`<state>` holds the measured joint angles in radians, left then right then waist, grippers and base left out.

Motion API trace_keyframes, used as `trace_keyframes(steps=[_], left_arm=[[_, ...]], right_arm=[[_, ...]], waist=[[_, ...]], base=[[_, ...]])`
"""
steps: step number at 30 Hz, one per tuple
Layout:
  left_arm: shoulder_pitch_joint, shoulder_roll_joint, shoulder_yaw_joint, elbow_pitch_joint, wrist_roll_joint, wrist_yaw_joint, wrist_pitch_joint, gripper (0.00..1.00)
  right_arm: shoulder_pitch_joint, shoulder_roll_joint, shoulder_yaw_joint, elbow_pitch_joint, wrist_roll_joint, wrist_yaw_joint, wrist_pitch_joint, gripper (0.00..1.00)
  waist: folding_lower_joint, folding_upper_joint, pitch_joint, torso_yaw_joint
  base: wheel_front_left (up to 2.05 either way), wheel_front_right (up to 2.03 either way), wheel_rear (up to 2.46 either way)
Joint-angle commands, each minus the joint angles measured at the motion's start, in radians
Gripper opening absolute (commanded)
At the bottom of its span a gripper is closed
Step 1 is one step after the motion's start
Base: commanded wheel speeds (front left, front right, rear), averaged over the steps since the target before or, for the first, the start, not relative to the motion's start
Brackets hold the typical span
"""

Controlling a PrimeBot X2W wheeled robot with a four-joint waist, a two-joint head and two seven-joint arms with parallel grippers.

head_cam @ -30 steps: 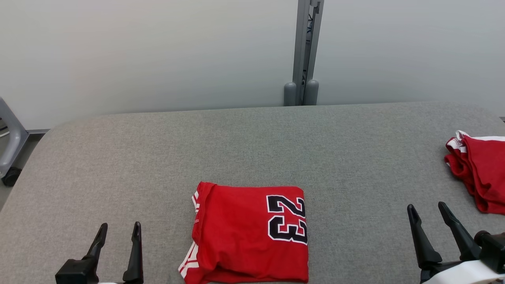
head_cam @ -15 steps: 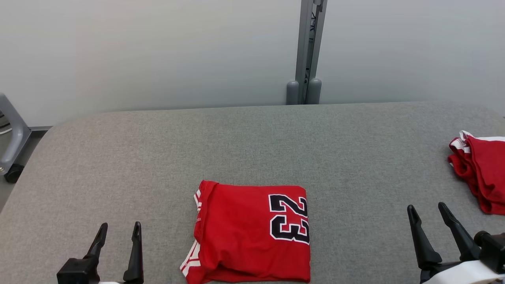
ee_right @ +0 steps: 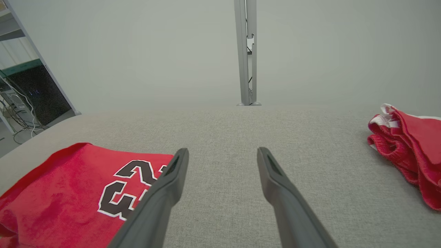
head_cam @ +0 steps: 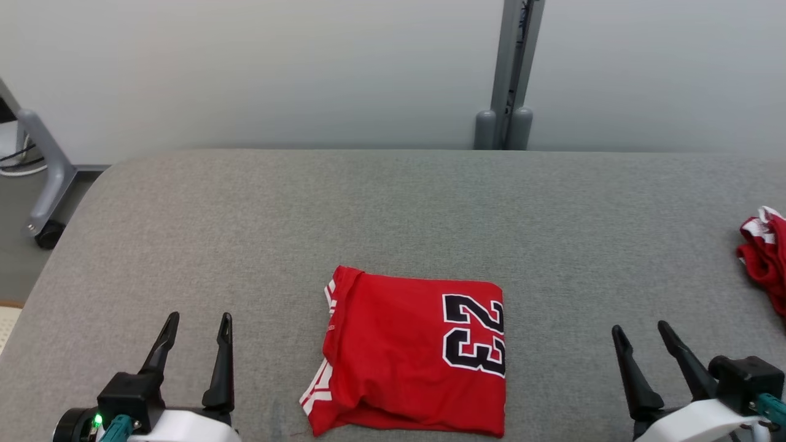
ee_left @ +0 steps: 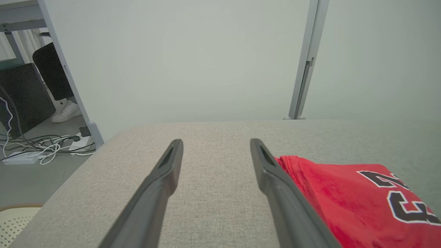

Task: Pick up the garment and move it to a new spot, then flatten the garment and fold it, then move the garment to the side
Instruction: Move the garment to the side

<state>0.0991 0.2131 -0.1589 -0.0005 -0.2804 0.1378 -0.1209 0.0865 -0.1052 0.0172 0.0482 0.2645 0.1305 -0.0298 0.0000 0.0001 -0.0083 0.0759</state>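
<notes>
A red jersey (head_cam: 411, 353), folded into a tidy rectangle with the number 23 facing up, lies flat on the grey padded table (head_cam: 245, 215). It sits on the robot's side of the grey post (head_cam: 513, 73) that rises behind the far edge, a little to the left of that post.

The left gripper (head_cam: 200, 317) hangs well to the left of the post, at the near edge of the table, with its two dark fingers spread wide and nothing between them. The right gripper (head_cam: 638, 327) hangs to the right of the post, also at the near edge, and its fingers are equally wide apart and empty. Neither touches the jersey, which lies between them with bare table on both sides.

Far to the right of the post, at the table's edge, sits a crumpled heap of red cloth with white trim (head_cam: 764, 252); whether it is a second garment cannot be told.

Judged from how the jersey lies, the picking up, flattening and folding appear to be finished: the edges are squared, and only one striped corner pokes out at the near left. What seems left is the last step, carrying the folded jersey off to the side. That would call for a grip that takes all the layers together, so the fold does not fall open.
</notes>
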Motion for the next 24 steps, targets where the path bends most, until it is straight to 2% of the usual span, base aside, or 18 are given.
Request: trace_keyframes(steps=[1, 10, 18, 19, 21, 24], left_arm=[[-0.027, 0.004, -0.003, -0.003, 0.009, -0.005, -0.005, 1.00], [-0.120, -0.024, -0.037, 0.026, 0.009, -0.023, -0.042, 1.00], [-0.160, -0.039, -0.046, 0.069, -0.001, -0.026, -0.075, 1.00], [-0.161, -0.039, -0.044, 0.072, -0.003, -0.025, -0.080, 1.00], [-0.164, -0.037, -0.041, 0.076, -0.003, -0.023, -0.084, 1.00], [-0.165, -0.032, -0.039, 0.081, -0.006, -0.023, -0.090, 1.00]], right_arm=[[-0.018, -0.003, 0.009, 0.016, 0.005, 0.000, -0.006, 1.00], [-0.118, 0.021, 0.118, 0.226, 0.040, 0.000, -0.016, 1.00], [-0.222, 0.041, 0.216, 0.448, 0.086, 0.000, -0.011, 1.00], [-0.229, 0.042, 0.222, 0.466, 0.090, 0.000, -0.009, 0.49], [-0.243, 0.044, 0.237, 0.492, 0.098, 0.000, -0.017, 0.00], [-0.263, 0.044, 0.256, 0.510, 0.107, 0.000, -0.035, 0.00]], waist=[[0.0000, -0.0001, 0.028, 0.036], [0.0000, -0.0001, 0.102, 0.145], [0.0000, -0.0001, 0.126, 0.178], [0.0000, -0.0001, 0.126, 0.176], [0.0000, -0.0001, 0.127, 0.171], [0.0000, -0.0001, 0.123, 0.154]], base=[[0.00, 0.00, 0.00], [0.00, 0.00, 0.00], [0.00, 0.00, 0.00], [0.00, 0.00, 0.00], [0.00, 0.00, 0.00], [0.00, 0.00, 0.00]])
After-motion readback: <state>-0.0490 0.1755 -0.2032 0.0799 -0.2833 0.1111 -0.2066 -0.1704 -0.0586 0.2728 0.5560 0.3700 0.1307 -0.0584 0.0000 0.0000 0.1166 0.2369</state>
